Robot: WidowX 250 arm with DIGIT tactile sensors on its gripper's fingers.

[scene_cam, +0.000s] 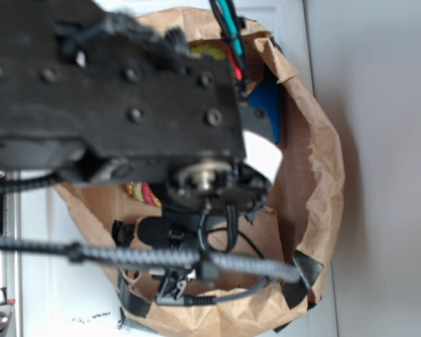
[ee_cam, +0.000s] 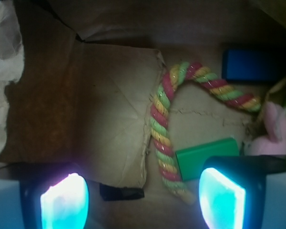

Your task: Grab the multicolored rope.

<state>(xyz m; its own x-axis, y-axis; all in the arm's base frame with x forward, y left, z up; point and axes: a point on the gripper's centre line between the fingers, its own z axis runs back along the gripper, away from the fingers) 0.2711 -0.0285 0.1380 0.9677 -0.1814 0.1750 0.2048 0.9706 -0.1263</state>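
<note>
The multicolored rope (ee_cam: 163,125), twisted in red, yellow and pale green, lies bent on the brown paper floor in the wrist view; one arm runs down to a yellow end near my right finger, the other stretches right. My gripper (ee_cam: 143,200) hangs above it, open, nothing between the glowing fingertips (ee_cam: 220,199). The rope's lower end sits just inside the right finger. In the exterior view the arm hides most of the bag, and only a short bit of rope (scene_cam: 144,192) shows under it.
A green block (ee_cam: 207,157) lies against the rope beside my right finger. A blue block (ee_cam: 250,64) sits at the far right, a pink plush toy (ee_cam: 271,131) below it. Brown paper bag walls (scene_cam: 323,168) ring the area. Black tape (ee_cam: 121,192) holds the paper.
</note>
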